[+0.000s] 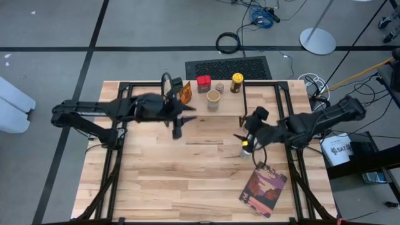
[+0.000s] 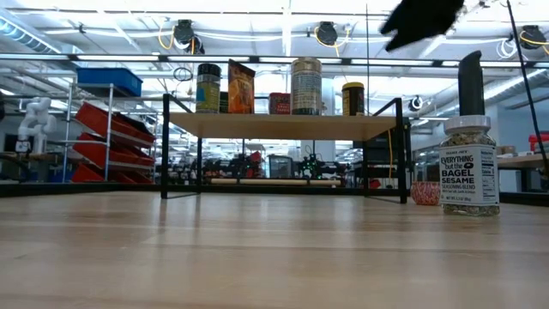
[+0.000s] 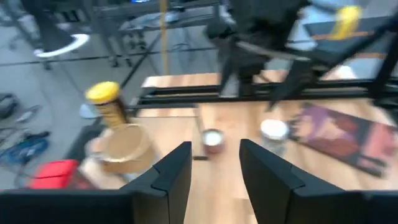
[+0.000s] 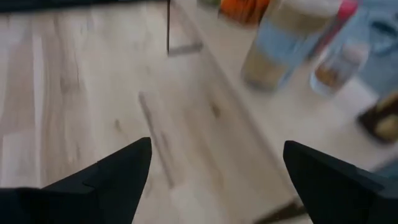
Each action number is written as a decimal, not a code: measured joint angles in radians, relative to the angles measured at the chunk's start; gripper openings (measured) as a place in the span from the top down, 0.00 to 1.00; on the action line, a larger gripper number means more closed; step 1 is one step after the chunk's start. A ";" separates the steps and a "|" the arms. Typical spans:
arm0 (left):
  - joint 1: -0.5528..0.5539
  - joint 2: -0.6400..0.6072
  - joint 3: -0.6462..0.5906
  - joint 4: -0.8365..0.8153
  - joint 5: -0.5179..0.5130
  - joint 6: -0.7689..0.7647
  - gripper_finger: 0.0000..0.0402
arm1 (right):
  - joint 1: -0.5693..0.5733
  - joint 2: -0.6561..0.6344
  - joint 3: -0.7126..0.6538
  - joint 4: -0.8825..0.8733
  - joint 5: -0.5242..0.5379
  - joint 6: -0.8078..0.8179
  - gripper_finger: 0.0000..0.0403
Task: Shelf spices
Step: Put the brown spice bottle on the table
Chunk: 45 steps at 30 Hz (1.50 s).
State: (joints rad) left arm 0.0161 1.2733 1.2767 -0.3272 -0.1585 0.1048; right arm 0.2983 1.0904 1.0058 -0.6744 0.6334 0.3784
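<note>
The shelf [image 2: 283, 126] stands at the table's far side. On its plank stand several spices, among them an orange-labelled packet [image 1: 185, 92], a red tin [image 1: 204, 83], a tan-topped jar [image 1: 214, 99] and a yellow-topped jar [image 1: 237, 82]. A white-topped seasoning jar [image 2: 468, 172] stands upright on the table, with a small red-rimmed jar [image 2: 423, 192] farther back. My left gripper [image 3: 214, 168] hovers open just in front of the shelf [image 1: 177, 130], nothing between its fingers. My right gripper [image 4: 217, 168] is wide open and empty, just beyond the seasoning jar [image 1: 242, 133].
A reddish-purple picture book [image 1: 263, 192] lies flat near the table's front right corner. Black frame rails [image 1: 115, 169] run along the table's left and right sides. Bare planks [image 1: 187, 181] stretch across the table's middle and near side.
</note>
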 joint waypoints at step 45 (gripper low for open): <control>0.184 0.243 -0.001 0.140 0.008 0.062 0.01 | -0.333 -0.151 0.000 0.193 -0.271 -0.409 0.13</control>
State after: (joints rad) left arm 0.2000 1.5166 1.2758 -0.1867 -0.1509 0.1668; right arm -0.0345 0.9390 1.0061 -0.4818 0.3622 -0.0301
